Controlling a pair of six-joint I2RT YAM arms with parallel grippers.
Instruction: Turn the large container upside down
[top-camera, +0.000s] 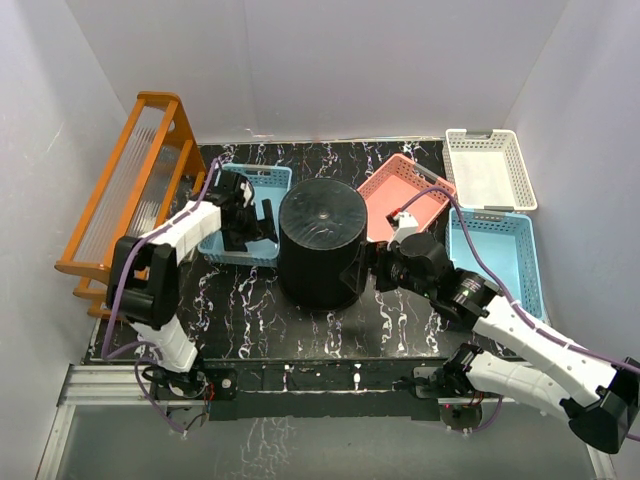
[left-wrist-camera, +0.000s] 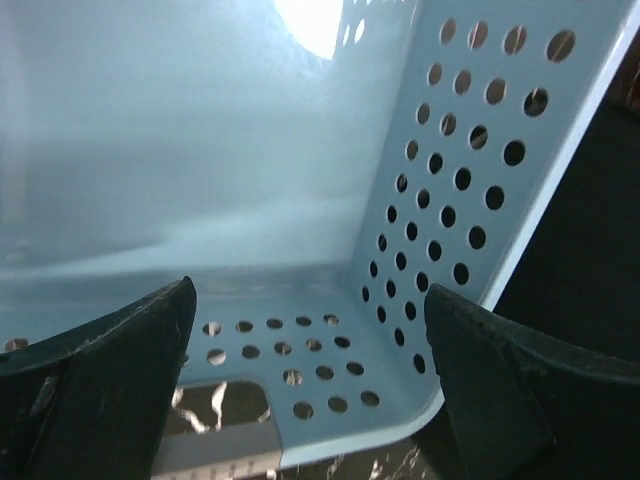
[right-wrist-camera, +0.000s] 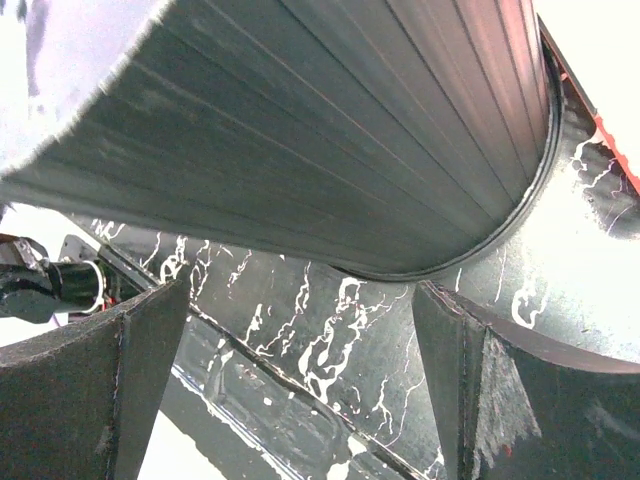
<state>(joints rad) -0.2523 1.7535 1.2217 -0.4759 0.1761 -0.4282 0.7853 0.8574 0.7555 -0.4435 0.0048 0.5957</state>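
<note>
The bench (top-camera: 250, 310) is carrying the large container (top-camera: 318, 240), which is standing between the two pairs of fingers. Its closed flat end is facing up and its rim is sitting down, so I judge the turning is already done. The blue basket (left-wrist-camera: 450, 180) is lying under the left fingers (left-wrist-camera: 100, 380), which are spread wide and holding nothing. The right fingers (right-wrist-camera: 90, 400) are also gaping wide, just beside the ribbed wall. The next move is calling for moving both hands in to grip the container from either side. No writing is showing.
</note>
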